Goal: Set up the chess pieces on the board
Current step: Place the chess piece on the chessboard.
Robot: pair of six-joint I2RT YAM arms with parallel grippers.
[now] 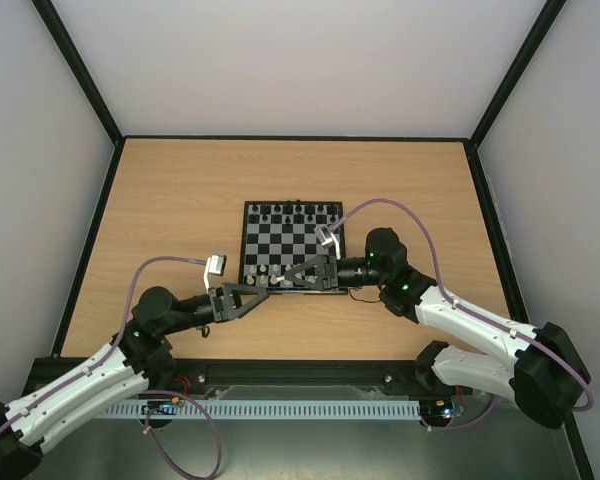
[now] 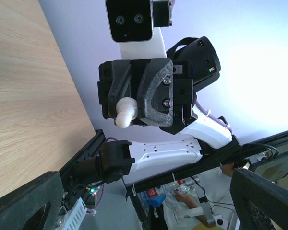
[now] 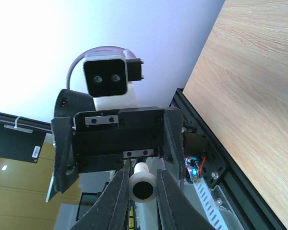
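The board (image 1: 293, 238) lies mid-table, with black pieces on its far row and several white chess pieces (image 1: 280, 272) on its near rows. My right gripper (image 3: 143, 192) is shut on one white chess piece (image 3: 143, 178), held sideways with its round base toward the right wrist camera. In the top view the right gripper (image 1: 290, 278) hovers over the board's near edge. My left gripper (image 1: 267, 286) faces it tip to tip. The left fingers (image 2: 24, 201) stand wide open and empty. The held piece (image 2: 126, 111) shows ahead of them in the left wrist view.
A wooden table (image 1: 180, 200) is framed by a black rail (image 1: 280, 138) and white walls. Black chess pieces (image 1: 295, 211) line the board's far row. Both arms reach in from the near corners, with cables looping above them.
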